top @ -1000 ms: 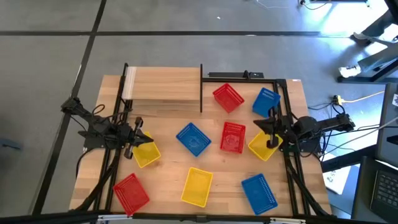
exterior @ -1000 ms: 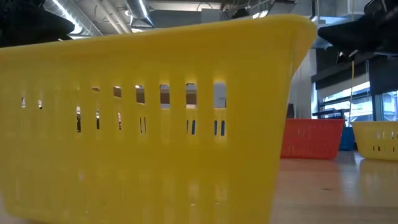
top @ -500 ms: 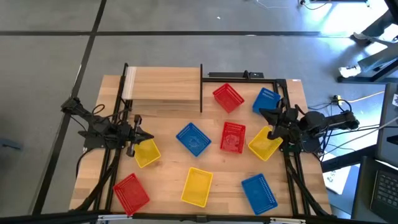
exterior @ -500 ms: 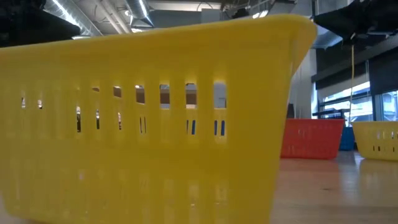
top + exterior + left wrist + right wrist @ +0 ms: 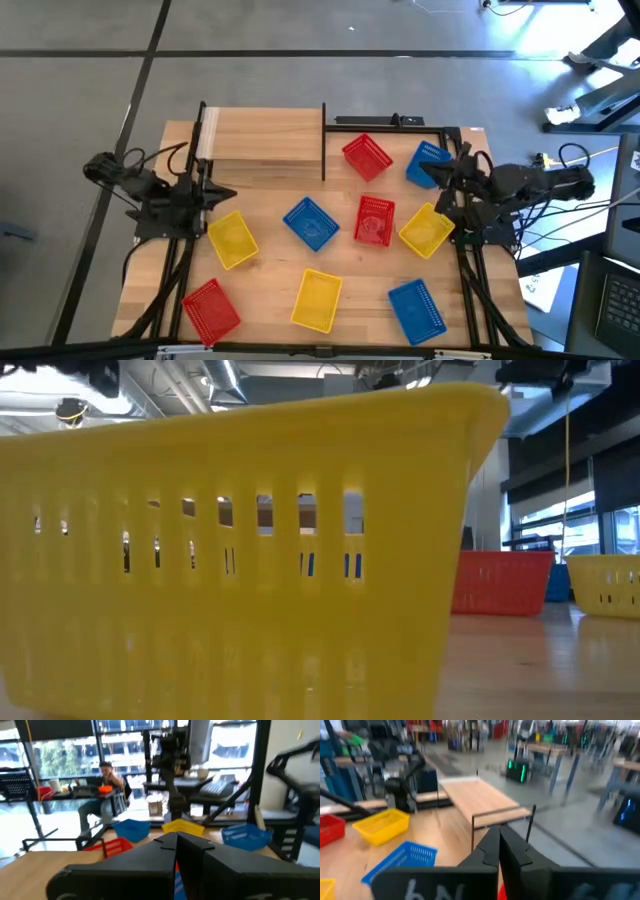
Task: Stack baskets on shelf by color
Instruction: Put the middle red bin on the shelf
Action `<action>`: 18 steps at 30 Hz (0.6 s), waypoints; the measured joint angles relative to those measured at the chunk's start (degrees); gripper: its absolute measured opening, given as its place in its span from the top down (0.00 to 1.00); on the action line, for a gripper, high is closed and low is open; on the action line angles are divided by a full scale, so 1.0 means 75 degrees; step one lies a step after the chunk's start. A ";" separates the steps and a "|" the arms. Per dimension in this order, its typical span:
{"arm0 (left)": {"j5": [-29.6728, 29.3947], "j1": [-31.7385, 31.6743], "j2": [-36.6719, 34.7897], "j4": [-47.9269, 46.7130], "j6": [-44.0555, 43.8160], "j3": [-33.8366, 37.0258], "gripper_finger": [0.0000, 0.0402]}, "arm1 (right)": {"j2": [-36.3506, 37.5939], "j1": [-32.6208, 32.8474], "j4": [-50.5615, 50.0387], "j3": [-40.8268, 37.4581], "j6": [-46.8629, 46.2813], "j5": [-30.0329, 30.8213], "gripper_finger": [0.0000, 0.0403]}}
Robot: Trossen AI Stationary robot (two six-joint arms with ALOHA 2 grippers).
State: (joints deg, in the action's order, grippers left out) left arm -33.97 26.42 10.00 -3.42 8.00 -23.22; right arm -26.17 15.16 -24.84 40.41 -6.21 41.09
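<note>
Nine baskets rest on their bases on the table, none on the shelf (image 5: pixel 262 135). Far right are a red (image 5: pixel 366 156) and a blue basket (image 5: pixel 428 160); in the middle a blue (image 5: pixel 310 222), a red (image 5: pixel 374 220) and a yellow one (image 5: pixel 427 230); at left a yellow one (image 5: pixel 232 240); near the front a red (image 5: pixel 210 308), a yellow (image 5: pixel 317 299) and a blue one (image 5: pixel 415 309). My left gripper (image 5: pixel 226 195) is shut and raised beside the left yellow basket. My right gripper (image 5: pixel 428 173) is shut, above the far blue basket's near edge.
Thin black posts (image 5: pixel 323 140) stand at the shelf's corners. The front yellow basket (image 5: pixel 240 560) fills most of the low view. Black frame rails (image 5: pixel 460 200) run along the table's sides. A person (image 5: pixel 102 795) sits in the room beyond the table.
My left gripper has drawn back from above the left yellow basket toward the table's far edge and risen. My right gripper has lifted off the right yellow basket and moved toward the far edge, over the blue basket. The baskets have stayed in place.
</note>
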 joint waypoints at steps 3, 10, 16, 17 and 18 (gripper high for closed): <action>-0.0007 -0.0159 0.0781 -0.0530 -0.0128 -0.0810 1.00 | -0.0661 0.0003 -0.1400 0.1012 -0.1239 -0.0024 1.00; -0.0004 -0.0693 0.2676 -0.2808 -0.1618 -0.2772 1.00 | -0.2190 0.0000 -0.4716 0.3097 -0.3713 -0.1210 1.00; 0.0080 -0.1091 0.3777 -0.4109 -0.2817 -0.3800 1.00 | -0.3537 0.0000 -0.6418 0.3998 -0.4911 -0.2851 1.00; 0.0088 -0.1162 0.3916 -0.4242 -0.3028 -0.3903 1.00 | -0.3723 0.0000 -0.6477 0.4044 -0.4948 -0.3064 1.00; 0.0097 -0.1227 0.4034 -0.4353 -0.3254 -0.3988 1.00 | -0.3892 0.0000 -0.6504 0.4076 -0.4943 -0.3322 1.00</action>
State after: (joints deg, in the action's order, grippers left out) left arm -33.24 17.22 40.26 -36.06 -16.40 -53.13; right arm -55.37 15.16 -73.62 70.97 -43.29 16.17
